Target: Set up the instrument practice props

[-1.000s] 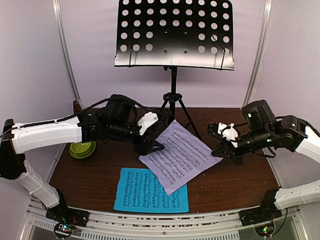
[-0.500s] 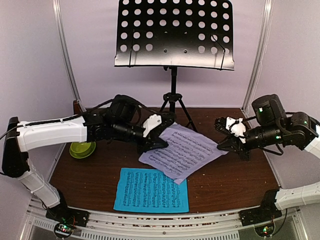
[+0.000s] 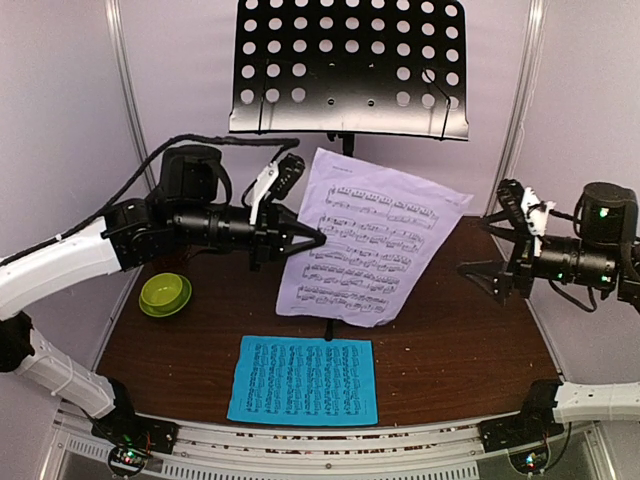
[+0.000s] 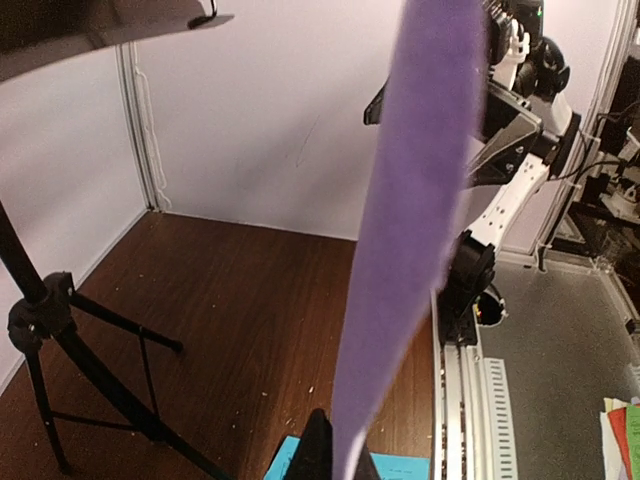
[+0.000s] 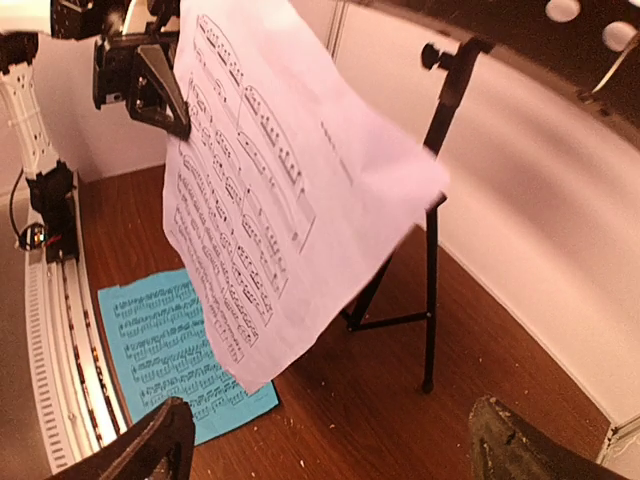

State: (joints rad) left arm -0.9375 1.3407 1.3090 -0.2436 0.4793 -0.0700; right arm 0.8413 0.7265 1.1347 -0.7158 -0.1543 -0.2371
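Light purple music sheet (image 3: 375, 240) now aloft in clamped left end effector (image 3: 316, 238); right end effector (image 3: 480, 245) spread, empty.

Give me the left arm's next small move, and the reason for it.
Probably lift the light purple sheet higher and back toward the music stand. The left gripper pinches its edge, but in the top view the sheet hangs below the stand's ledge, clear of the table. The right gripper is open and apart from it.

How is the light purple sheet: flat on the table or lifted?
Lifted: the left gripper pinches the light purple sheet at its edge, holding it in air before the music stand.
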